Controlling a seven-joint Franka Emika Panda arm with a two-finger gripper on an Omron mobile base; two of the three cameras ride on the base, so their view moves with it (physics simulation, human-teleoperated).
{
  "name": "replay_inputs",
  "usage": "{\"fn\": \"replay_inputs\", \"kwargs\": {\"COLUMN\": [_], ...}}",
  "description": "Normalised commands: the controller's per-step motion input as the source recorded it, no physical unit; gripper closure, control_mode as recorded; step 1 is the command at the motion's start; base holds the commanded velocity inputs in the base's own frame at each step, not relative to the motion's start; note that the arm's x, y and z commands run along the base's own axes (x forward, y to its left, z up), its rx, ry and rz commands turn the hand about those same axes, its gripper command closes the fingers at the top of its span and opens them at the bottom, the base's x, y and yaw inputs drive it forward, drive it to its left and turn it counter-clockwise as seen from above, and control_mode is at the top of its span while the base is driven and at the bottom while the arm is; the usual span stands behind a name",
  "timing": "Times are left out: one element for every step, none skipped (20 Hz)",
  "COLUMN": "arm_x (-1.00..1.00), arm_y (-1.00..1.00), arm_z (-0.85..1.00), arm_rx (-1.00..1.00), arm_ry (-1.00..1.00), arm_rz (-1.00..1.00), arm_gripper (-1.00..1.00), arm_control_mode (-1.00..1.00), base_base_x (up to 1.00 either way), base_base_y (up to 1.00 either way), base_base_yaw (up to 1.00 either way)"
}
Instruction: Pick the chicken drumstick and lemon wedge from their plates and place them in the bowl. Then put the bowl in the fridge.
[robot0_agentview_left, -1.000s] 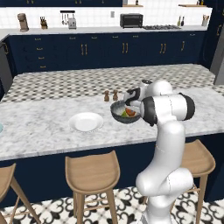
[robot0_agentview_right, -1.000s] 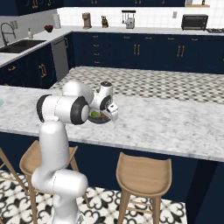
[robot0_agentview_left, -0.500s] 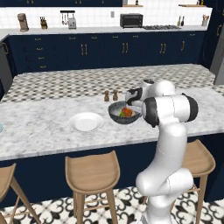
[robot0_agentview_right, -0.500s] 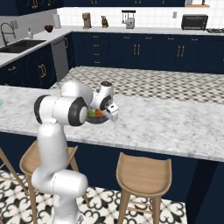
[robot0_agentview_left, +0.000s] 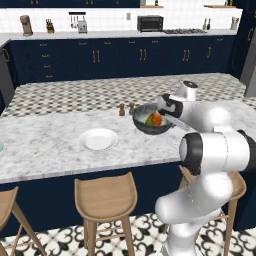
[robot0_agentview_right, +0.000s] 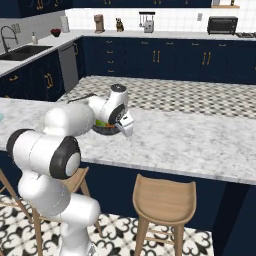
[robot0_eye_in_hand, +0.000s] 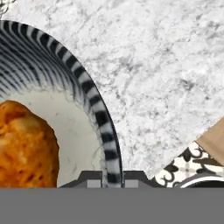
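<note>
A: In the left base view, we see the deep dark grey bowl held above the white marbled stone counter, with the orange-brown chicken drumstick and the small green-yellow lemon wedge both inside it. The two-finger gripper meets the bowl's rim at about three o'clock. The flat round white plate sits bare off at nine o'clock from the bowl.

B: In the right base view, our arm hides part of the bowl; a good part still shows beside the gripper.

A: And the hand view shows the striped rim of the bowl running down between the fingertips at six o'clock, which pinch it from both sides. The drumstick lies at eight o'clock.

B: So we judge the loading done and the carry to the fridge in hand. Next we need the bowl kept level while the base turns toward the fridge.
</note>
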Motion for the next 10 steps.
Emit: {"fn": "replay_inputs", "kwargs": {"arm_x": [-1.0,-1.0,-1.0,-1.0,-1.0,-1.0,-1.0,-1.0,-1.0,-1.0], "arm_y": [0.0,0.0,0.0,0.0,0.0,0.0,0.0,0.0,0.0,0.0], "arm_z": [1.0,1.0,1.0,1.0,1.0,1.0,0.99,0.98,0.89,0.81], "arm_rx": [0.0,0.0,0.0,0.0,0.0,0.0,0.0,0.0,0.0,0.0], "arm_ry": [-0.03,-0.02,0.0,0.0,-0.03,-0.04,-0.05,-0.05,-0.05,-0.07], "arm_rz": [-0.23,-0.21,-0.19,-0.2,-0.19,-0.18,-0.18,-0.18,-0.18,-0.18], "arm_gripper": [1.0,1.0,1.0,1.0,1.0,1.0,1.0,1.0,1.0,1.0], "arm_control_mode": [-1.0,-1.0,-1.0,-1.0,-1.0,-1.0,-1.0,-1.0,-1.0,-1.0], "base_base_x": [0.0,0.0,0.0,0.0,0.0,0.0,0.0,0.0,0.0,0.0], "base_base_y": [0.0,0.0,0.0,0.0,0.0,0.0,0.0,0.0,0.0,0.0], "base_base_yaw": [0.0,0.0,0.0,0.0,0.0,0.0,0.0,0.0,0.0,0.0]}}
